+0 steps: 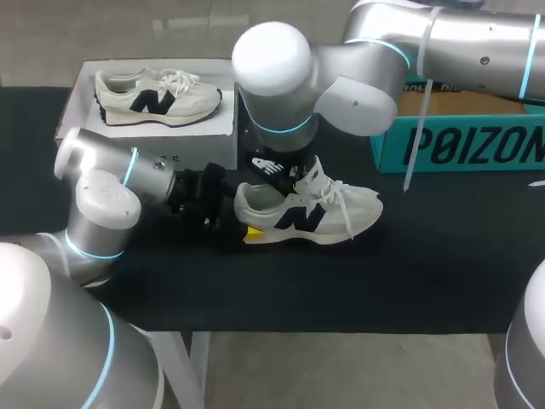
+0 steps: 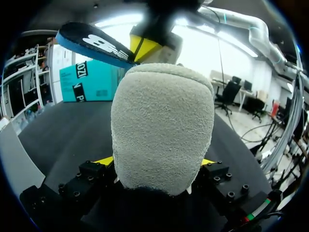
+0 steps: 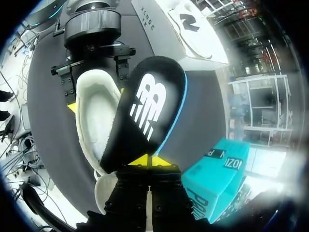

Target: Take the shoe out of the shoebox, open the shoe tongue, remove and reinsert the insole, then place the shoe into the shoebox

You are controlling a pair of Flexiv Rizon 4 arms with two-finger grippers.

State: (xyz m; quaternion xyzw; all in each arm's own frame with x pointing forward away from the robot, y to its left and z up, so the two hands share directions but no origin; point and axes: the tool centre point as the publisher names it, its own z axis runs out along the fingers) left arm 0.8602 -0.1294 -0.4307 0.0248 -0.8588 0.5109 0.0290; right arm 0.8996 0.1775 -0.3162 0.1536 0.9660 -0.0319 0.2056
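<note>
the black table [image 1: 426, 273] carries a white shoebox [image 1: 209, 145] at its far left, with a second shoe [image 1: 157, 98] lying in it, and a teal carton [image 1: 460, 145] at the far right. the working shoe [image 1: 311, 213] rests on its sole between them, near the table's middle. its long axis runs across the table, heel toward the left arm and toe toward the right side.

the left gripper [image 2: 157, 162] is clenched on the heel, one yellow tip on each side, and steadies the shoe. the right gripper [image 3: 148, 162] comes down from above and pinches one end of the insole [image 3: 145, 111].

critical relation: the insole hangs free above the shoe opening, tilted, and its long axis is skewed to the shoe's. its free end reaches toward the heel but sits off to one side of the opening (no part appears seated inside). the right arm is the one placed to act on it. judged from this, reinsertion would require aligning the two axes before lowering.

appearance: the shoe is off-white with a dark side logo and loose laces. the insole is black with a blue edge and a white mark.
</note>
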